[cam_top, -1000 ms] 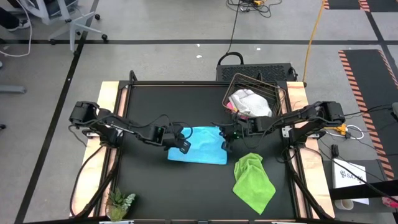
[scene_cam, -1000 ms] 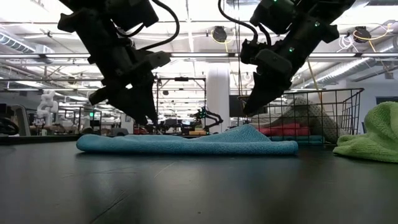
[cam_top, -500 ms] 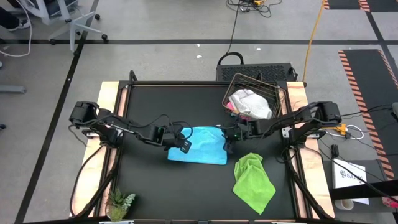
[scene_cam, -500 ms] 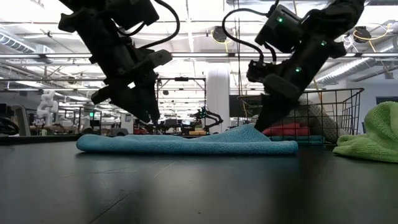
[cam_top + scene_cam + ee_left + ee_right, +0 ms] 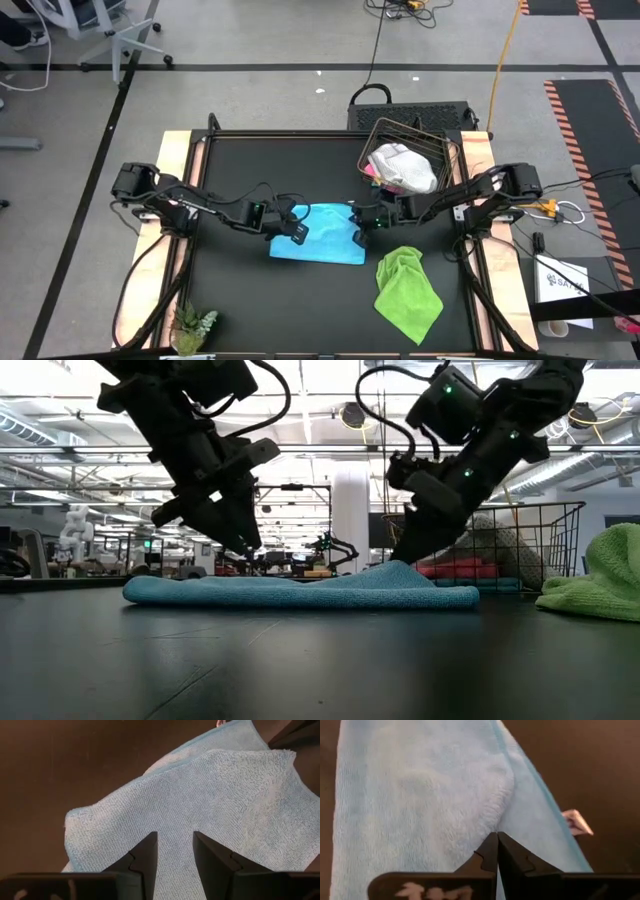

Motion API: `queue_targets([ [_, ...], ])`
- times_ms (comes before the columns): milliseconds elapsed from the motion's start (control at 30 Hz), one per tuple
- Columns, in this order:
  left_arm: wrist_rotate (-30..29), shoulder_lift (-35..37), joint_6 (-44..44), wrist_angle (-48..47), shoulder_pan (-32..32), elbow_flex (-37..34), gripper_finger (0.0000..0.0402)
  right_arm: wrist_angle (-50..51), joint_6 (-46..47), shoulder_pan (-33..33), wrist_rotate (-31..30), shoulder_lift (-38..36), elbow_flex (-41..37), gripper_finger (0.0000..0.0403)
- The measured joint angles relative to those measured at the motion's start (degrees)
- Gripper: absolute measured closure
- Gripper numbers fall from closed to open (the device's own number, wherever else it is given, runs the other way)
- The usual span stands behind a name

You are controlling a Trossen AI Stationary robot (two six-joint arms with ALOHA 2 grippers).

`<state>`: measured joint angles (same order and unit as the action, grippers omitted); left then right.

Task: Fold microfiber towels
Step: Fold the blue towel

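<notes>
My right gripper (image 5: 497,851) pinches the light blue microfiber towel (image 5: 322,234) mid-table at its edge to fold it over; left gripper (image 5: 174,851) hovers, jaws apart, at the opposite edge.

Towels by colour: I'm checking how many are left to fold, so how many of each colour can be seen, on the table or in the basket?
Light blue: 1, the light blue towel lying flat mid-table
Lime green: 1, the green towel crumpled on the table
White-grey: 1, the white-grey towel in the wire basket
Pink: 1, the pink towel under it
Total: 4 visible
</notes>
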<state>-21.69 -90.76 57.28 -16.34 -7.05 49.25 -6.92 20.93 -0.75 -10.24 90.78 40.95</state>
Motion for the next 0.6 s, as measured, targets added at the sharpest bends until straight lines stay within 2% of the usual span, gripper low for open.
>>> queue_targets([
  [200,0.0,0.0,-0.2,0.0,0.0,0.0,0.0275,-1.5,0.7,-0.2,3.1,3.9,0.0,0.0403],
  [600,0.7,0.0,-0.2,-0.1,0.0,0.0,0.0275,-9.3,3.3,-2.8,6.3,4.1,0.0,0.0403],
])
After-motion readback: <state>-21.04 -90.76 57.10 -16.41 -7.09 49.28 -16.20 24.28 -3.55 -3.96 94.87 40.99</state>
